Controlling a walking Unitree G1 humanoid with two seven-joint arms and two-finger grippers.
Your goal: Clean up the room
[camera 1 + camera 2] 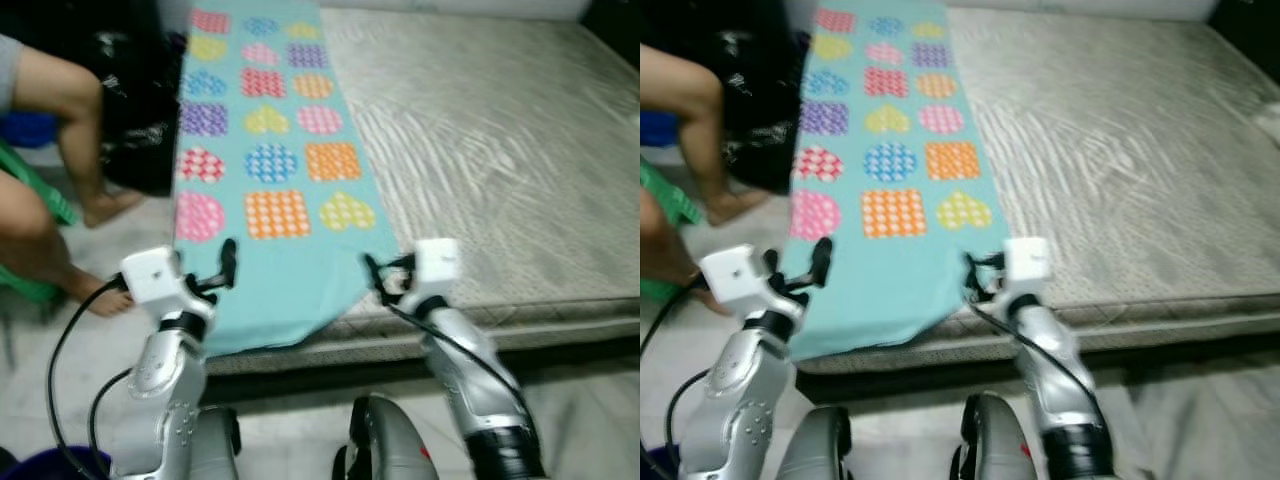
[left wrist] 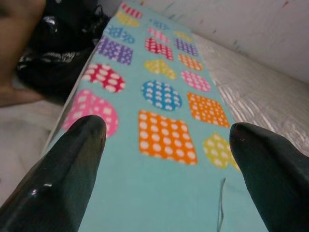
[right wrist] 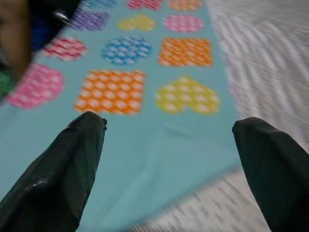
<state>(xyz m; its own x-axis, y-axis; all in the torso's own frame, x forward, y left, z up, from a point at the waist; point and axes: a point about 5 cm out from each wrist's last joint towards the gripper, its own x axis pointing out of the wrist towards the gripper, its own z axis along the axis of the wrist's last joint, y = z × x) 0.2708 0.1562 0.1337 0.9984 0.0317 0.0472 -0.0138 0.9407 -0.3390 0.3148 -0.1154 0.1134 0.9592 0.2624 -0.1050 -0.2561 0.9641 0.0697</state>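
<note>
Both grippers are raised at the near edge of the bed, and both stand wide open with nothing between their fingers. Left gripper (image 1: 226,262) hovers over the near left corner of the teal cloth (image 1: 275,150); in its wrist view the two black fingers (image 2: 72,164) are spread far apart above the fabric — they do not touch it. Right gripper (image 1: 378,280) sits at the cloth's near right corner, where the hem runs slantwise toward the mattress edge, its fingers (image 3: 67,164) likewise spread wide over the teal.

That cloth lies as a long strip along the left side of the mattress (image 1: 500,150), running away from the robot, printed with rows of dotted hearts, squares and circles (pink, orange, yellow, blue, purple). Its near end hangs slightly over the bed's edge. To the right of it the grey mattress is bare.

On the left, beside the bed, a person's bare legs (image 1: 70,120) rest on the pale floor (image 1: 130,235) — with a black bag (image 1: 135,110) just behind them against the bed.
</note>
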